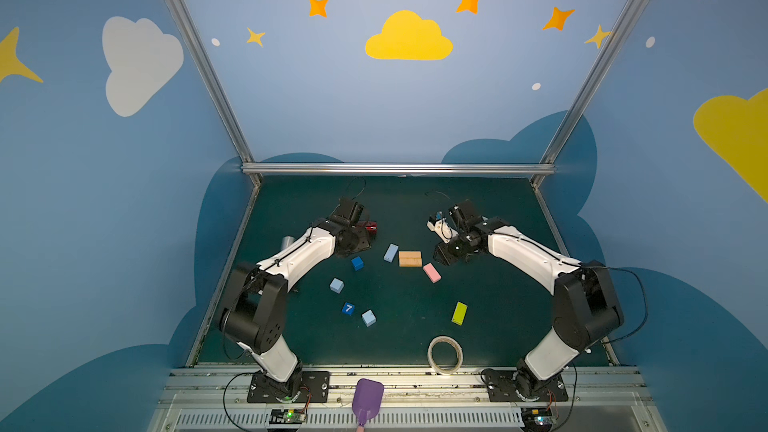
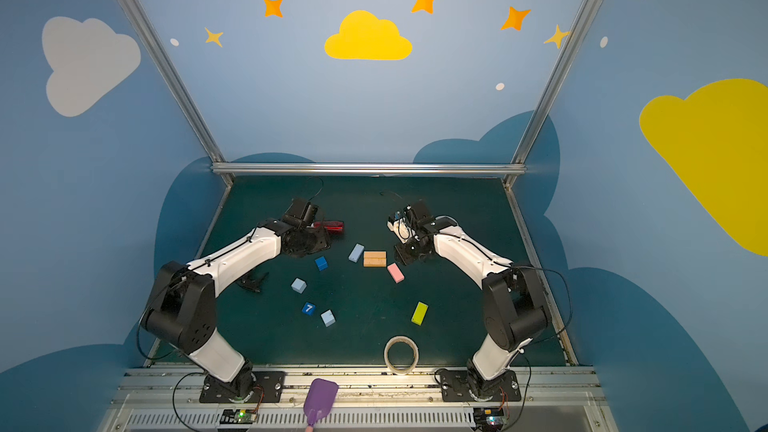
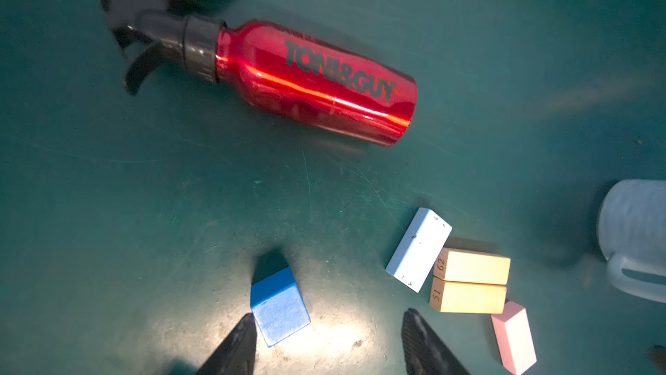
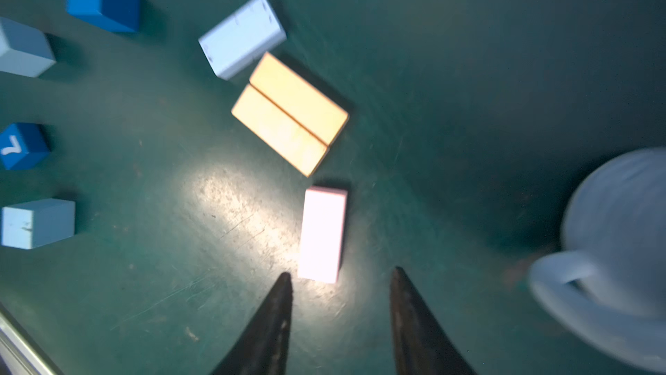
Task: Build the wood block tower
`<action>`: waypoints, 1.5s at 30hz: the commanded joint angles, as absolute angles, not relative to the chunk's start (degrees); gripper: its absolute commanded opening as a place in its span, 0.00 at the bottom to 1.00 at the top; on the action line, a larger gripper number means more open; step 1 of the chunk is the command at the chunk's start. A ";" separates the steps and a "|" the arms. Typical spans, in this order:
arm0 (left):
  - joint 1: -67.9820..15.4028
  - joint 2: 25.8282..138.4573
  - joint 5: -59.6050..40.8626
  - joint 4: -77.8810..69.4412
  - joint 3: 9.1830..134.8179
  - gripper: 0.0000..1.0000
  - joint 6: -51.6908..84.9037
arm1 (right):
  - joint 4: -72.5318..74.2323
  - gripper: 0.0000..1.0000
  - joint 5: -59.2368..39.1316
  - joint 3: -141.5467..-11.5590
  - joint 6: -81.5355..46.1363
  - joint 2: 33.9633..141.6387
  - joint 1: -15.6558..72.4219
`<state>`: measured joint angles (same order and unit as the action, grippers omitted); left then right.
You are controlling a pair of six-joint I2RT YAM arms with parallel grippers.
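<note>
While the wood blocks [image 1: 410,259] are lying unstacked in the middle of the bench [image 1: 498,305], the right gripper [image 4: 341,276] by the pink block [image 4: 322,234] and the left gripper [image 3: 328,313] by the dark blue cube [image 3: 279,306] are hanging open and empty, facing light, rigid pieces probably best pinched across flat sides

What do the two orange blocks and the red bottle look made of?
Orange blocks: likely painted wood, matte, with ends marked with numbers. Red bottle: glossy, metal or hard plastic, judging by the sharp light streak along it.

Red spray bottle [image 3: 317,81] on its side; tape roll [image 1: 445,369] lying flat.
</note>
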<state>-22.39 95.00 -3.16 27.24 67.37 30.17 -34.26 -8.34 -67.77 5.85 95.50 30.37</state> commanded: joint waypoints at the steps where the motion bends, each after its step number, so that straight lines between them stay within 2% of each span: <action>1: -22.41 95.36 -3.96 27.76 69.43 0.64 28.47 | -32.18 0.50 -3.94 -66.91 2.02 96.86 32.14; 7: -22.43 94.63 -3.26 28.37 69.43 0.64 28.44 | -30.50 0.61 -3.07 -65.57 0.31 99.33 34.04; 15: -22.53 93.65 -2.46 29.17 69.21 0.64 28.39 | -31.27 0.59 -0.58 -65.57 -0.86 102.20 35.54; 34: -22.54 93.29 -2.20 29.54 69.17 0.64 28.44 | -31.31 0.43 1.81 -64.29 -3.87 104.35 37.88; 39: -22.52 93.02 -2.20 29.56 69.08 0.64 28.43 | -31.11 0.31 2.02 -64.38 -4.52 104.33 37.92; 45: -22.51 92.97 -2.20 29.66 69.04 0.64 28.39 | -31.72 0.22 2.32 -64.73 -5.04 104.33 38.01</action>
<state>-22.52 94.54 -3.11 28.36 68.03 29.15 -30.70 1.63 -64.60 -4.19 103.66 37.76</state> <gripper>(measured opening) 0.639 0.270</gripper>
